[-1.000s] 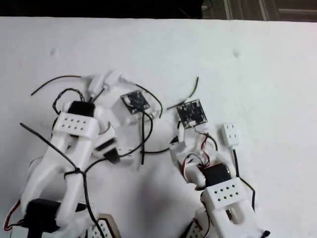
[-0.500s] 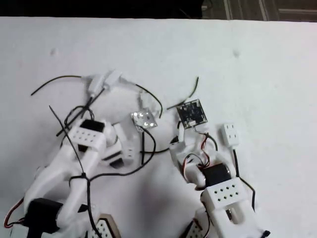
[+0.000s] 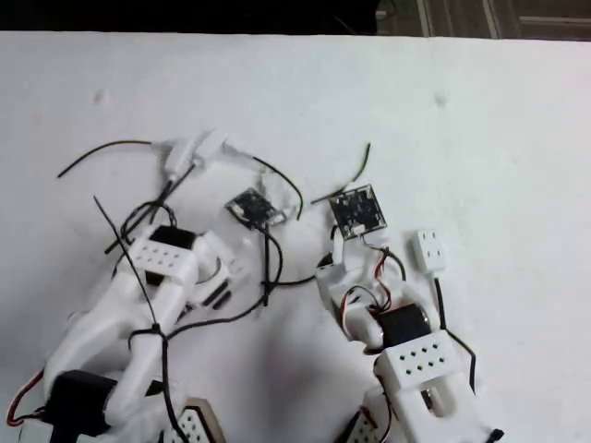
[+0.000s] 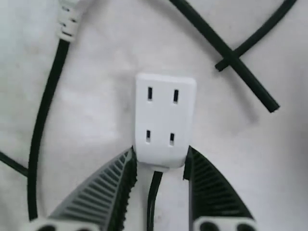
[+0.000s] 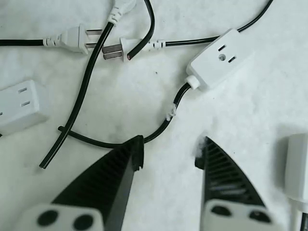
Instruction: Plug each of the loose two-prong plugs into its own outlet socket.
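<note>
the left arm [image 3: 138, 295] has drawn back, left gripper [image 4: 159, 155] clamped on the outlet block [image 4: 165, 115] at its cord end; hold it level while the open right gripper [image 5: 171, 147] fetches a plug [image 5: 72, 39] near it.

The cord [image 4: 153, 192] of the outlet block [image 4: 165, 118] and a black cable [image 4: 211, 36] run off the left wrist view, while a white socket block [image 5: 19, 108] and a white piece [image 5: 298, 168] too cropped to identify are cut by opposite edges of the right wrist view
</note>
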Motion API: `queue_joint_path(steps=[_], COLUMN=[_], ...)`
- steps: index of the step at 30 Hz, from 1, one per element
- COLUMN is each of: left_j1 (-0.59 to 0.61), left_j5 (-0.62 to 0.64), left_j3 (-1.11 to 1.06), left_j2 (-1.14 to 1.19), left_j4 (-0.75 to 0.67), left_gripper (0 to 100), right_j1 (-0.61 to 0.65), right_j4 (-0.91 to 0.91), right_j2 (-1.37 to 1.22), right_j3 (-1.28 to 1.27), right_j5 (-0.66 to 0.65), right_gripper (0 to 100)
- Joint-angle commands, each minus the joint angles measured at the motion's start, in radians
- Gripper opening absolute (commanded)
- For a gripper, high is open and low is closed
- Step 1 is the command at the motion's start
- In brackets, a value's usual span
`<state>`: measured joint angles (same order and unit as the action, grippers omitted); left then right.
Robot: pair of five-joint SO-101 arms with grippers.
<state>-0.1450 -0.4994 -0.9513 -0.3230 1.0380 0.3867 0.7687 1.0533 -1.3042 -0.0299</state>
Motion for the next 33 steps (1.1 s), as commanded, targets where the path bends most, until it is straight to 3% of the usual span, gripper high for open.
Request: queue_joint_path(steps=[1, 6, 15, 21, 27, 33], left_j1=[-0.007, 0.016, 0.030, 0.036, 0.251, 0.447], left_j5=[0.107, 0.109, 0.104, 0.103, 0.109, 0.101], left_j3=[0.057, 0.129, 0.310, 0.210, 0.058, -0.118], left_j2=[-0.039, -0.041, -0.062, -0.349, -0.702, -0.889], left_j4=[0.089, 0.176, 0.356, 0.356, 0.350, 0.293], left_gripper=[13, 27, 26, 19, 26, 27], right_j1=[-0.007, -0.007, -0.004, -0.012, -0.012, -0.093], right_j4=[-0.013, -0.012, -0.010, 0.030, 0.246, 0.410], right_j2=[-0.002, -0.002, -0.002, 0.005, -0.002, -0.004], right_j3=[0.006, 0.006, 0.006, 0.015, 0.176, 0.316], right_j5=[-0.012, -0.012, -0.012, -0.080, -0.112, -0.273], right_gripper=[18.0, 18.0, 18.0, 18.0, 18.0, 18.0])
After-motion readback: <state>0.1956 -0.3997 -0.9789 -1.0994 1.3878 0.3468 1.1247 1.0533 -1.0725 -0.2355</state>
